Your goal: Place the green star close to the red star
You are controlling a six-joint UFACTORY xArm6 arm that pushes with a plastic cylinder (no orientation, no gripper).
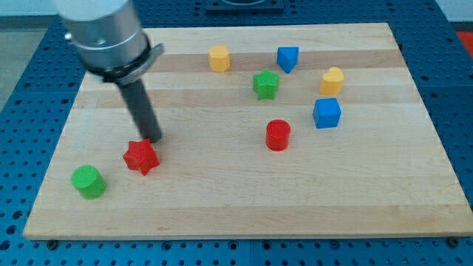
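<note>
The green star (266, 84) lies on the wooden board (222, 207) above the middle, toward the view's top. The red star (141, 157) lies at the view's lower left. My tip (151, 139) sits just above and to the right of the red star, touching or nearly touching its upper edge. The green star is far to the upper right of my tip.
A green cylinder (89, 182) lies left of the red star. A red cylinder (278, 135) is below the green star. A yellow block (219, 58) lies at the top middle; a blue block (287, 58), another yellow block (332, 80) and a blue cube (327, 113) lie at the upper right.
</note>
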